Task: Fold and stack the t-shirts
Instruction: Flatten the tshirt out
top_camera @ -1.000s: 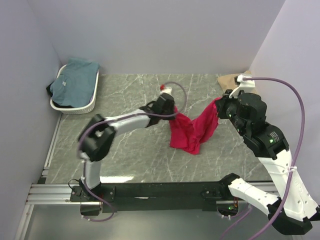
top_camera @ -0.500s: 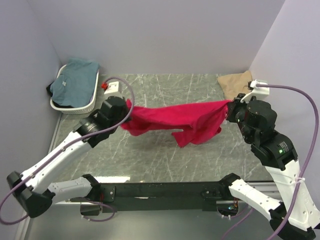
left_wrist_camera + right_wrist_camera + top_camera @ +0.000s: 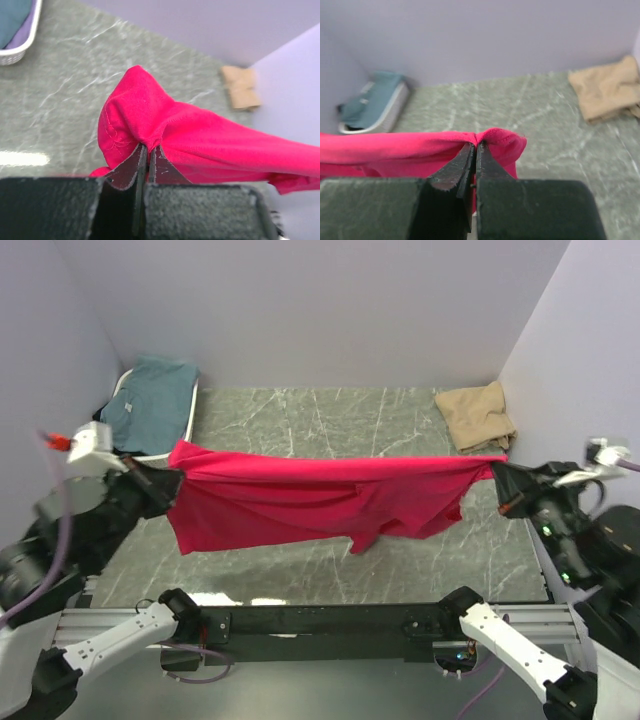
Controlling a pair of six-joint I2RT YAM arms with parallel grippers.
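The red t-shirt (image 3: 320,498) hangs stretched wide above the table between both arms. My left gripper (image 3: 172,478) is shut on its left edge; in the left wrist view the gripper (image 3: 148,148) pinches a bunch of red cloth (image 3: 200,145). My right gripper (image 3: 497,472) is shut on the shirt's right edge, and the right wrist view shows the gripper (image 3: 475,145) clamped on the red hem (image 3: 500,142). The tan t-shirt (image 3: 477,415) lies folded at the back right corner. The teal t-shirt (image 3: 150,395) lies in the basket.
A white oval basket (image 3: 160,453) stands at the back left by the wall. Purple walls close in the back and both sides. The black rail (image 3: 320,620) with the arm bases runs along the near edge.
Both arms have swung outward and up, pulling the red t-shirt from a bunched hang into a wide taut spread. Both grips have held.
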